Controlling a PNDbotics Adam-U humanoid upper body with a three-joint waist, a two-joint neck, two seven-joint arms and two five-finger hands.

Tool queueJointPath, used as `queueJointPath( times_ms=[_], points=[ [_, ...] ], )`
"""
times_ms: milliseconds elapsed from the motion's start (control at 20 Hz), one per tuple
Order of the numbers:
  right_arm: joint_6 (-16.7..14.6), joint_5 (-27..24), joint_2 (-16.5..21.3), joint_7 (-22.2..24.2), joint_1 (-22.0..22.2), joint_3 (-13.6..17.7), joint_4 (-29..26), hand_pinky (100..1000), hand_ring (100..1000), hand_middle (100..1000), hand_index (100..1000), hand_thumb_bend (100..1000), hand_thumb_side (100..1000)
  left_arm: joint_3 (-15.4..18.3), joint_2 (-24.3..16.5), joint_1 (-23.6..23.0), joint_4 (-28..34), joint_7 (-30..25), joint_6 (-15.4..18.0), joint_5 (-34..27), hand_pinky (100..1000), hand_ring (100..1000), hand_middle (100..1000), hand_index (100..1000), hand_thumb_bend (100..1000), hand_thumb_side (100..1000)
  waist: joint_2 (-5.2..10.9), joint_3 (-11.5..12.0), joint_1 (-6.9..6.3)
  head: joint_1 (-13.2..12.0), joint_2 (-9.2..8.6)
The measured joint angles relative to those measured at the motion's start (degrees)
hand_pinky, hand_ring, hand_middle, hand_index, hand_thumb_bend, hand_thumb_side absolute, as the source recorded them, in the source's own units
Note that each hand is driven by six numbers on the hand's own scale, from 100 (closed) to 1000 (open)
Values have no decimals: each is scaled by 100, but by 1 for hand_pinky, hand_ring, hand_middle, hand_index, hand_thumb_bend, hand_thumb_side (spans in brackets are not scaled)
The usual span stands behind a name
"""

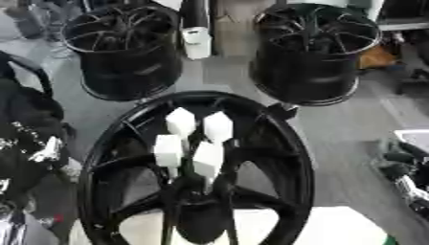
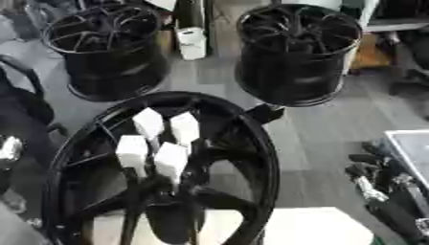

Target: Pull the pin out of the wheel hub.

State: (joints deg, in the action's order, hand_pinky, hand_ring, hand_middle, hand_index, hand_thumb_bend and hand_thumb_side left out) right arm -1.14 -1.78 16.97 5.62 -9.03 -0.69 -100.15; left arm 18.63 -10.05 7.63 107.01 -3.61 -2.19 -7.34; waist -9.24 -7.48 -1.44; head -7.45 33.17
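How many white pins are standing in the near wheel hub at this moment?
4, clustered at the near wheel hub's centre: far-left pin, far-right pin, near-left pin, near-right pin. None seems hidden, though the hub's near edge is cut off.

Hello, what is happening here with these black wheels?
A large black wheel hub lies in front of the robot, with four white pins standing up from its centre. None has been pulled out yet. The robot's left hand shows at the left edge and its right hand at the right edge; neither touches the hub. Two more black wheels stand on the floor behind.
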Motion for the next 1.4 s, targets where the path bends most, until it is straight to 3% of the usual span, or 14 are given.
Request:
queueJointPath(
  times_ms=[350,800,1000,1050,1250,1400],
  points=[
    [0,0,-3,-1,0,1,0,786,734,763,936,100,429,-8,1,0,0,-31,-6,1,682,616,622,735,180,100,0,-2,15,-78,156],
    [1,0,-7,0,24,0,0,787,734,763,936,100,432,-153,-40,3,7,-185,-66,105,682,616,624,735,190,100,-6,-70,21,-199,838],
    [1,0,-7,0,48,0,0,787,734,763,936,100,431,-335,-421,102,129,-339,-93,323,690,629,643,750,245,100,-7,-102,-5,-229,959],
    [1,0,-6,0,48,0,0,788,734,763,936,100,431,-423,-565,139,190,-404,-98,397,694,643,659,764,296,100,-7,-110,-30,-237,968],
    [1,0,29,1,57,0,2,788,734,763,936,100,431,-938,-1158,403,374,-742,-148,757,712,682,703,805,384,100,12,-134,-148,-247,1008],
    [3,9,101,5,124,-1,7,788,734,763,936,100,431,-1371,-1608,722,257,-1019,-169,1042,717,696,720,818,435,100,120,-181,-249,-266,1055]
  ],
)
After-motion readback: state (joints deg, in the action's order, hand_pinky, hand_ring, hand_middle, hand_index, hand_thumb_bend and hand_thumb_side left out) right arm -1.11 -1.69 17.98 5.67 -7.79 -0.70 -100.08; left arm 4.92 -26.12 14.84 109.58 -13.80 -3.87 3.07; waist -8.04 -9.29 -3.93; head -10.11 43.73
